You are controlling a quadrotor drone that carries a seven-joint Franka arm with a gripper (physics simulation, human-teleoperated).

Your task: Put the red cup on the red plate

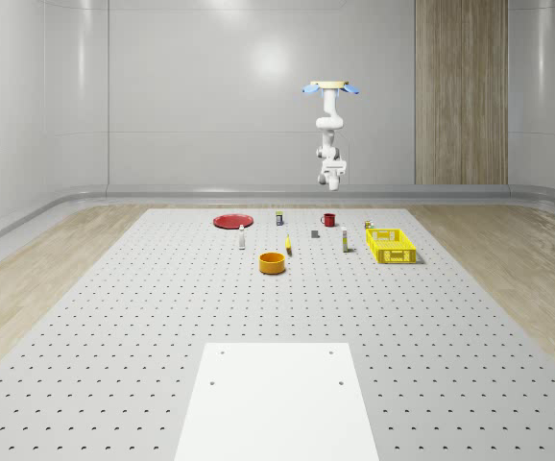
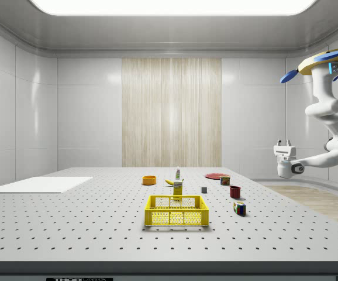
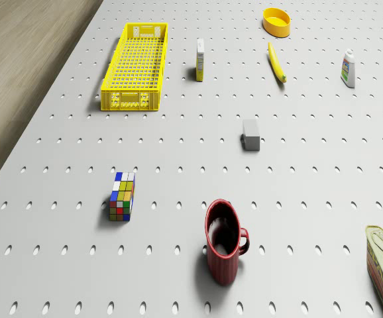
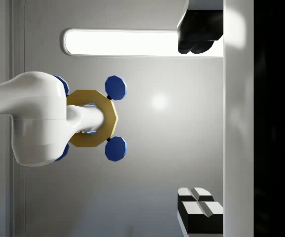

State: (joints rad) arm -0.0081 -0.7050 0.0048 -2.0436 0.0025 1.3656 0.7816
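My arm (image 1: 326, 87) is seen hovering high beyond the table's far edge, its gripper (image 2: 283, 144) upturned and spread empty, so the red cup (image 1: 328, 220), standing upright near that edge and well apart from the red plate (image 1: 231, 221), could be toppled by a misjudged descent.

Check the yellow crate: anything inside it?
The yellow crate looks empty in the drone view: only its mesh floor shows. In the side view a small carton stands behind it, not in it.
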